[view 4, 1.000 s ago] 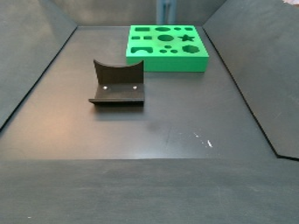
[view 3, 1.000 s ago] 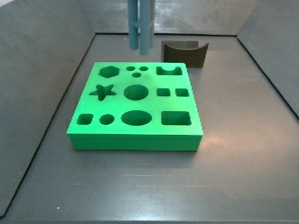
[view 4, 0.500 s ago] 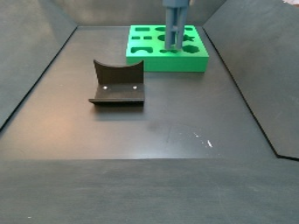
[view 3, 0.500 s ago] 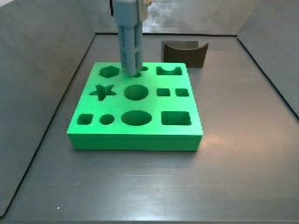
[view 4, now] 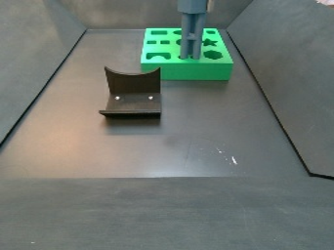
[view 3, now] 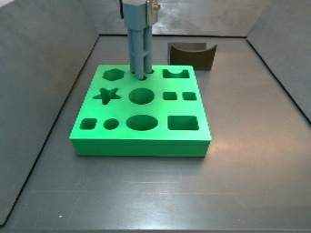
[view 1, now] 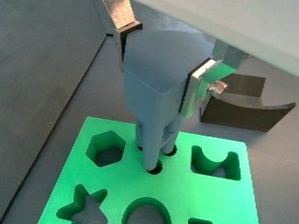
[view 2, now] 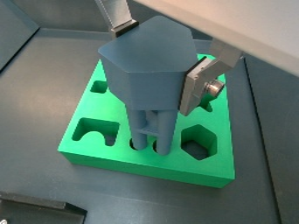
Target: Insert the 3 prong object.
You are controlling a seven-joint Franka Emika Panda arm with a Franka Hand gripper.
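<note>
The 3 prong object (view 3: pixel 136 45) is a tall blue-grey piece of parallel rods, standing upright. My gripper (view 3: pixel 136 7) is shut on its wide top end, as both wrist views show (view 1: pixel 162 59) (view 2: pixel 158 57). The silver fingers (view 1: pixel 200 84) (view 2: pixel 197 87) press its two sides. Its rod tips (view 1: pixel 153 162) reach the three small round holes near the back of the green block (view 3: pixel 140 132). How deep they sit I cannot tell. The green block also shows in a side view (view 4: pixel 209 68) with the object (view 4: pixel 192 34) over it.
The dark brown block with a curved notch (view 3: pixel 192 55) stands behind the green block to the right; it also shows in a side view (view 4: pixel 131 95) and a wrist view (view 1: pixel 251 109). Grey walls close in the dark floor (view 4: pixel 183 156).
Earlier the object hung high over the green block. It has come forward and down onto the block's small holes. Over the last half second it hardly moved.
</note>
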